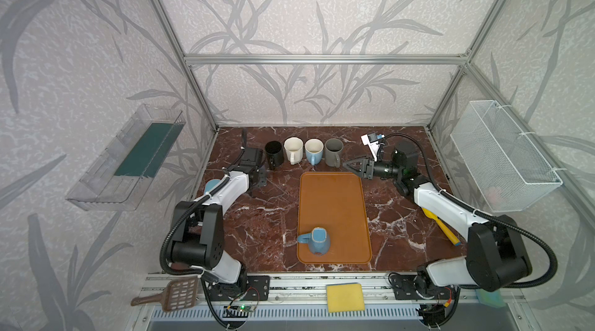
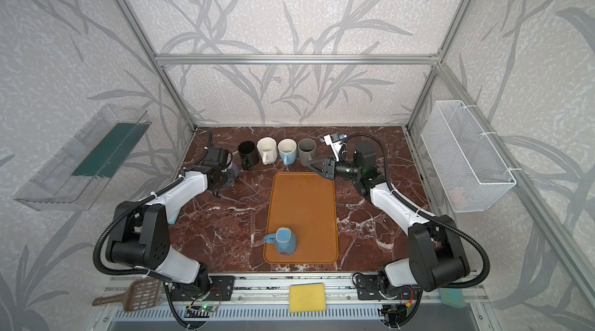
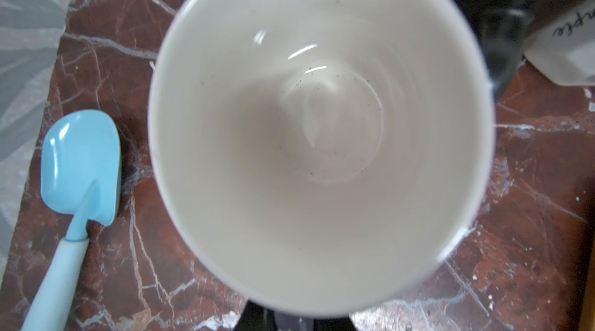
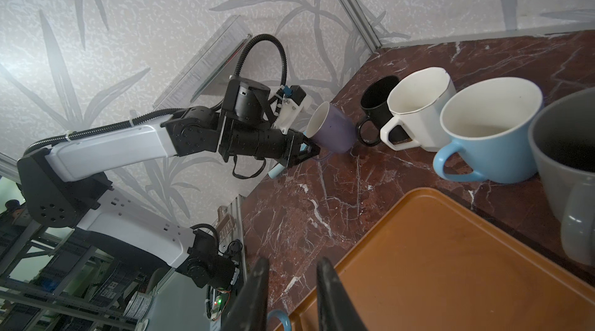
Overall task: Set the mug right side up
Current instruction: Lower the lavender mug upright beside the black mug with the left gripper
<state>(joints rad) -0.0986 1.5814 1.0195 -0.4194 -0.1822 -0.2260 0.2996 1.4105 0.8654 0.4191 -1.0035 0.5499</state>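
- You are holding the purple mug (image 4: 335, 133) by its handle in your left gripper (image 4: 310, 148). It is tipping, just beside the black mug (image 4: 375, 100).
- Turning it more could be bumping that mug, or letting yours slip.
- Your right gripper (image 4: 294, 281) is hanging empty, fingers narrow.

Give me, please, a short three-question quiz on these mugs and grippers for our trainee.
1. True or false: the blue mug on the tray is upside down.
2. How many mugs stand in the back row? A three, B four, C five.
3. Fill in: the left gripper grips the tilted mug, coloured ____.
Key: 1 true; 2 B; 3 purple.
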